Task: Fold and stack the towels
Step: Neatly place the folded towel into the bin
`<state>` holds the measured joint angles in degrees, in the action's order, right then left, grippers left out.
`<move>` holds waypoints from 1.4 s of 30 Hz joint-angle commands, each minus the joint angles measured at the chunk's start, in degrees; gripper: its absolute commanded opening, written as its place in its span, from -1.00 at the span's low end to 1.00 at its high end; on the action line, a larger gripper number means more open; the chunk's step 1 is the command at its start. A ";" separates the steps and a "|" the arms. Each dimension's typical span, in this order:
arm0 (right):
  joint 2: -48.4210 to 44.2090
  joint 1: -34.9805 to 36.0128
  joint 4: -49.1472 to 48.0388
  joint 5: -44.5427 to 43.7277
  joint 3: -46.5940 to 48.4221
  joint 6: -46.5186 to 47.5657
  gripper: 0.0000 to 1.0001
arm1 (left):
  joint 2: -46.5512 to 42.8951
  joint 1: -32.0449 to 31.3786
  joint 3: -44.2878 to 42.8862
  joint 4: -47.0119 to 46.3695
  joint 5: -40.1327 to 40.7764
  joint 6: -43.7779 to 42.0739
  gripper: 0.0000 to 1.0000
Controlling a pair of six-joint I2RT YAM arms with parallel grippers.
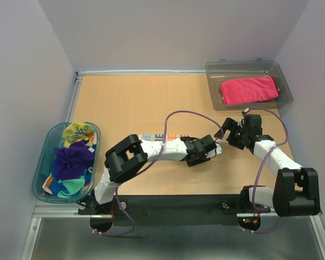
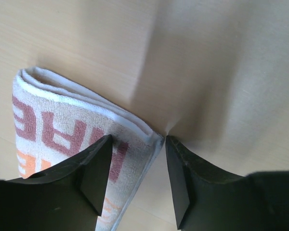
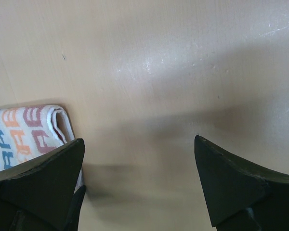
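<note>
At the centre of the table (image 1: pixel 124 97), the striped towel (image 2: pixel 62 130) lies folded. The left gripper (image 2: pixel 137 139) straddles its corner, jaws apart, pinching nothing. The right gripper (image 3: pixel 138 139) is spread wide beside it. One pink towel (image 1: pixel 248 89) lies folded in the bin (image 1: pixel 214 70). Several towels (image 1: pixel 73 157) lie crumpled in the tub (image 1: pixel 43 157), not yet folded.

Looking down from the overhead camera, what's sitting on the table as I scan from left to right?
Blue-rimmed tub holding a heap of loose towels → folded striped towel, partly hidden under the left arm → clear grey bin with a folded pink towel inside.
</note>
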<state>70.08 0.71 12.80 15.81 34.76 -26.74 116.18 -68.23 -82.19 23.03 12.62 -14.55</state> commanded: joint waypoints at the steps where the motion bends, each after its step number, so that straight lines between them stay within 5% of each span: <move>1: -1.53 -0.45 -1.72 0.97 -0.66 1.08 1.00 | 2.47 2.30 1.25 1.58 -3.65 -1.19 0.15; 12: -0.22 -0.45 -4.35 9.03 -1.71 -0.59 1.00 | 1.42 4.42 3.44 -0.87 -9.45 -0.57 -1.00; 23: 4.44 0.43 -25.17 24.70 -9.79 -17.63 1.00 | -6.58 4.68 8.10 -6.23 -11.74 0.75 -1.00; 29: 9.18 6.05 -38.07 24.00 -13.57 -27.63 1.00 | -9.30 4.68 8.72 -8.00 -11.39 1.53 -1.00; 42: 16.66 15.37 -49.62 17.23 -16.04 -38.21 1.00 | -14.84 5.47 10.56 -11.07 -9.72 3.73 -1.00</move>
<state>84.55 14.87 -31.79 35.38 20.08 -61.69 105.62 -63.33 -72.60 14.57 2.52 -12.10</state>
